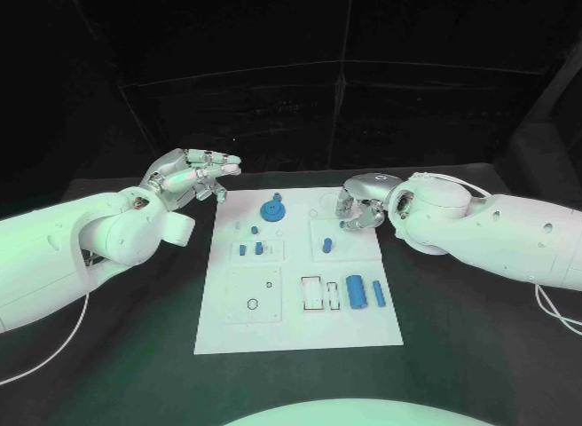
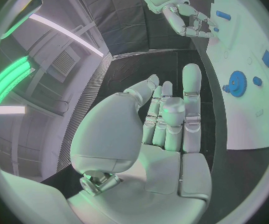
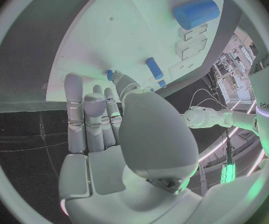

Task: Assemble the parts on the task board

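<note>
The white task board (image 1: 368,330) lies in the middle of the table. On it are a blue gear (image 1: 274,210), small blue parts (image 1: 253,231), an oblong blue part (image 1: 328,245) and a blue cylinder (image 1: 357,291). My left hand (image 1: 189,176) hovers off the board's far left corner, holding nothing, its fingers (image 2: 192,84) apart. My right hand (image 1: 357,202) hangs over the board's far right corner with its fingers pointing down. A small blue part (image 3: 109,74) shows by its thumb tip, and I cannot tell whether it is pinched. The left wrist view shows the right hand (image 2: 187,17) and the gear (image 2: 237,82).
The black table (image 1: 137,337) runs wide on both sides of the board. A thin blue piece (image 1: 380,294) lies beside the cylinder. White outlined slots (image 1: 319,293) and small holes (image 1: 253,303) mark the board's near half. A cable (image 1: 560,315) trails under the right arm.
</note>
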`<state>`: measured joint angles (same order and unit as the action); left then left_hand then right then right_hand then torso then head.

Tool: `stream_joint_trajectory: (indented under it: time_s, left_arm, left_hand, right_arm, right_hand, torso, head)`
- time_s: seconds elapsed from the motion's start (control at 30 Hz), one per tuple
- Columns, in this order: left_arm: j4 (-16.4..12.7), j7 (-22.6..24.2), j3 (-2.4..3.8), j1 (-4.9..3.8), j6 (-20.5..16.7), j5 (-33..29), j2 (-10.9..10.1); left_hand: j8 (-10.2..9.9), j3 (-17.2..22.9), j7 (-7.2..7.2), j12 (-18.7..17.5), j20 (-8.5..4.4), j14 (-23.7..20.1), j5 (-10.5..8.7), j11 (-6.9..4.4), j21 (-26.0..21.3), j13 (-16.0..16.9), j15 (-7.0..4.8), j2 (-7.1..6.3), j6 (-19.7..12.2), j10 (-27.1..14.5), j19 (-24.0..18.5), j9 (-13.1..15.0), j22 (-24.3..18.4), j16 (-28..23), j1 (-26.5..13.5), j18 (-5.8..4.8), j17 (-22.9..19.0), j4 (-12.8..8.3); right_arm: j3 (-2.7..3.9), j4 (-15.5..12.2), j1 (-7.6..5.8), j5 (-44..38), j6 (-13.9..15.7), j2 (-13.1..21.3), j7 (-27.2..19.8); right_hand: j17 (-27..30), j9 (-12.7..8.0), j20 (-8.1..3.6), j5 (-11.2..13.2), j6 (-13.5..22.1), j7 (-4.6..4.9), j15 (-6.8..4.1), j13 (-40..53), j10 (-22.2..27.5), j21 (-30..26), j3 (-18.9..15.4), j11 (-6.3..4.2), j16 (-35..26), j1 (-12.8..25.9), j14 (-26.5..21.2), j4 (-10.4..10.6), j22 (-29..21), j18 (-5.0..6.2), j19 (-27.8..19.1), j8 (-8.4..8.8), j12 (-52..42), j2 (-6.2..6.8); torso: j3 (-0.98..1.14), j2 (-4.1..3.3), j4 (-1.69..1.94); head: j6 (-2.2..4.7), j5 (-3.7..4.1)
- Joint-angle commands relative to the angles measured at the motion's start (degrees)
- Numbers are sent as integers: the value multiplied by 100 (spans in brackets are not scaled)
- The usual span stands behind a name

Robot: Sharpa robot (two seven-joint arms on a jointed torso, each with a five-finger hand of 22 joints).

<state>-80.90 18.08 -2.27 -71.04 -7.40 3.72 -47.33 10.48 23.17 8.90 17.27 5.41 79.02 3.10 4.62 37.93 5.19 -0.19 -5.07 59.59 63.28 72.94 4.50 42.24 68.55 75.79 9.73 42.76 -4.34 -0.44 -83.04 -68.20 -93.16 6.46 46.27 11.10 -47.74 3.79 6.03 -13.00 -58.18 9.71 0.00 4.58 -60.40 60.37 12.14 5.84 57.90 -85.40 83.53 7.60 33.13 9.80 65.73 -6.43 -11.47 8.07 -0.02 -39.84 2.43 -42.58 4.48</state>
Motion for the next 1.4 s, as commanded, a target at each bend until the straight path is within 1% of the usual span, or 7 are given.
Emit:
stream_joint_trajectory:
  time_s: [0.03, 0.23, 0.57, 0.9, 1.03, 1.27, 1.4]
  left_arm:
    - [-5, 169, 3, -6, 133, -82, -3]
    - [13, 155, 3, -6, 144, -82, -5]
    - [21, 133, 3, -6, 131, -82, -10]
    - [28, 114, 3, -6, 148, -81, -1]
    - [31, 103, 3, -6, 154, -81, 1]
    - [47, 80, 3, -7, 158, -81, -10]
    - [60, 69, 3, -7, 158, -81, -21]
  left_hand:
    - [27, -29, 16, 20, 9, -32, -7, 18, -27, -8, 0, 9, -14, -1, -44, -5, -5, -10, -31, 72, -5, 11]
    - [26, -31, 22, 21, 12, -47, -5, 23, -38, -11, 4, 6, -31, -14, -53, -10, -11, -27, -27, 71, -39, 4]
    - [26, -28, 27, 23, 14, -63, -5, 27, -50, -15, 9, 12, -44, -26, -62, -15, -17, -43, -16, 70, -68, -4]
    - [34, -4, 33, 28, 18, -72, -1, 33, -67, -22, 13, 43, -60, -47, -72, -21, -26, -43, 21, 70, -69, -25]
    - [35, -1, 34, 29, 19, -74, 0, 33, -68, -22, 14, 47, -62, -48, -73, -22, -26, -44, 26, 70, -73, -28]
    - [36, 6, 36, 31, 19, -75, 1, 34, -71, -24, 14, 53, -67, -53, -74, -23, -28, -43, 36, 70, -71, -35]
    - [36, 8, 37, 31, 19, -74, 1, 35, -71, -24, 14, 54, -69, -55, -74, -24, -28, -42, 39, 70, -70, -36]
  right_arm:
    - [1, -13, 0, -84, -213, -5, 23]
    - [1, -12, 10, -85, -275, -24, 27]
    - [1, 14, 49, -85, -344, -72, 78]
    - [1, 38, 129, -116, -451, -140, 184]
    - [1, 30, 146, -174, -309, -143, 239]
    - [3, -71, 154, -239, 4, -83, 331]
    - [4, -200, 153, -249, 175, -6, 377]
  right_hand:
    - [-45, 8, 19, -13, -52, -10, 37, -20, -68, 55, 58, -15, 50, -48, 12, 1, 45, -7, 29, 23, -13, -13]
    - [-92, 16, 0, 6, -161, -46, 11, -72, -189, 103, 226, -48, 107, -79, 20, -36, 95, -11, 49, 15, -28, -43]
    - [-295, 23, -40, 217, -358, -106, -36, -94, -396, 307, 609, -109, 303, -80, 68, -76, 403, -59, 180, 6, -21, -144]
    - [-431, 20, -70, 267, -481, -138, -65, -91, -553, 486, 855, -148, 456, -13, 99, -141, 657, -98, 282, 25, 0, -132]
    - [-466, 20, -80, 310, -529, -148, -75, -90, -602, 541, 974, -158, 500, 2, 101, -182, 734, -109, 306, 36, 18, -161]
    - [-602, 19, -99, 571, -610, -161, -93, -88, -694, 697, 1272, -175, 646, 7, 128, -303, 960, -143, 390, 59, 43, -218]
    - [-630, 18, -99, 626, -628, -159, -91, -86, -715, 745, 1382, -181, 684, 50, 127, -352, 1025, -152, 404, 77, 60, -192]
  torso:
    - [2, 4, -7]
    - [2, 1, -2]
    - [3, -2, -2]
    - [2, 1, 2]
    - [3, 3, -1]
    - [7, 7, -8]
    - [-1, 12, -13]
  head:
    - [1, 4]
    - [0, 17]
    - [-8, 18]
    - [-17, 19]
    - [-21, 9]
    - [-21, -17]
    - [-10, -10]
